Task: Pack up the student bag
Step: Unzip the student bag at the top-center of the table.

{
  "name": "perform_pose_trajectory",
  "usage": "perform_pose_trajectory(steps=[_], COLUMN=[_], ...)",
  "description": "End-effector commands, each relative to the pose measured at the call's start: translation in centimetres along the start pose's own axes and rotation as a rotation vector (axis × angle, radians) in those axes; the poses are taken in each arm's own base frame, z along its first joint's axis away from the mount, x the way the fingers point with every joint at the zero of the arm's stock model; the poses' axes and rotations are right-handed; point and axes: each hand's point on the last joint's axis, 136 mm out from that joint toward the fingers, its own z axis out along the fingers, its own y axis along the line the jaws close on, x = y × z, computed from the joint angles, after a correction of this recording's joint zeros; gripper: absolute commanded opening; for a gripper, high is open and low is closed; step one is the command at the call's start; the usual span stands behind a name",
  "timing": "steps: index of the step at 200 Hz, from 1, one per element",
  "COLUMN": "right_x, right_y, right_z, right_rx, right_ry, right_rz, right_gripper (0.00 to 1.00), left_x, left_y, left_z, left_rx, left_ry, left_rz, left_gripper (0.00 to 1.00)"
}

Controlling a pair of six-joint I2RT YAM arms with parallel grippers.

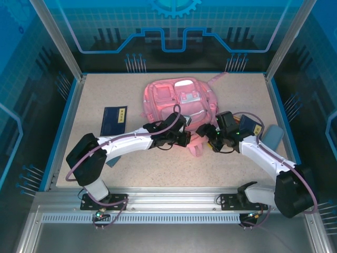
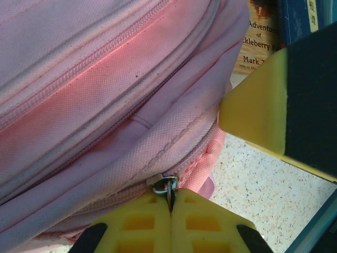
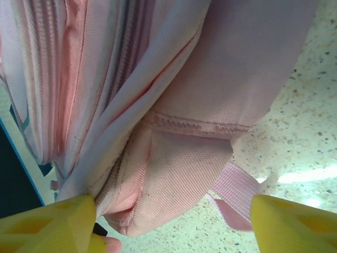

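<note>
The student bag [image 1: 174, 97] lies flat on the speckled table [image 1: 95, 89], a little behind the middle, and both arms reach in to its near edge. The left arm [image 1: 131, 142] comes in from the left. Its fingers [image 2: 142, 221] are pressed together on the small metal zip pull [image 2: 167, 184] at the bag's lower seam, the pull nipped between the yellow tips. Above them runs pink fabric with rows of stitching and zip lines.

The right arm [image 1: 263, 155] curves in from the right, and its fingers [image 3: 52, 224] stand wide apart, one on each side of a folded corner of the bag. The left-hand one is touching the fabric's edge or just beside it, I cannot tell which. The other hangs clear of the bag over bare table. A pink strap [image 3: 234, 192] trails from that corner onto the table between them.

In the left wrist view, one of those yellow right fingers shows just beside the bag's side. Behind it a paperback [image 2: 260, 37] with Mark Twain's name on the cover lies next to a dark blue book [image 2: 303, 18]. A dark blue booklet [image 1: 113, 120] sits on the table left of the bag, apart from it. A grey-blue object [image 1: 274, 138] lies by the right arm near the table's right edge.
</note>
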Motion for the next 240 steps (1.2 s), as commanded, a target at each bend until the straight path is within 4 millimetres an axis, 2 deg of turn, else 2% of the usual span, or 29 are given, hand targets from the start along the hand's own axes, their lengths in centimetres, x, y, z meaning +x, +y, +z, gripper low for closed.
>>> perform_pose_trajectory(steps=[1, 46, 102, 122, 143, 171, 178, 206, 240], right_x=[-0.1, -0.8, -0.8, -0.8, -1.0, -2.0, -2.3, -3.8, -5.3], right_y=[2.4, 3.9, 3.3, 2.8, 2.0, 0.7, 0.3, -0.8, -1.9], right_z=[0.2, 0.8, 2.3, 2.9, 3.2, 2.6, 2.3, 0.8, -0.7], right_rx=[-0.124, -0.171, -0.159, -0.135, -0.086, -0.005, 0.014, 0.092, 0.169], right_ry=[0.031, 0.032, 0.063, 0.073, 0.063, 0.0, -0.021, -0.108, -0.197], right_rz=[0.031, 0.035, 0.068, 0.082, 0.088, 0.057, 0.046, 0.004, -0.033], right_gripper=[0.82, 0.83, 0.84, 0.81, 0.66, 0.33, 0.27, 0.16, 0.15], left_x=[-1.9, -1.4, -1.7, -1.8, -1.8, -0.9, -0.6, 1.2, 2.5], left_y=[-2.1, -1.9, -1.9, -2.0, -1.6, 0.4, 1.2, 4.3, 8.4], left_z=[-0.6, -0.7, -0.7, -0.8, -1.1, -1.7, -1.9, -2.7, -3.8], left_rx=[0.069, 0.061, 0.058, 0.058, 0.033, -0.065, -0.099, -0.216, -0.301], left_ry=[-0.045, -0.033, -0.036, -0.039, -0.04, -0.016, -0.006, 0.045, 0.068], left_rz=[0.049, 0.049, 0.052, 0.056, 0.071, 0.129, 0.148, 0.201, 0.156], left_gripper=[0.0, 0.0, 0.0, 0.0, 0.0, 0.0, 0.0, 0.0, 0.0])
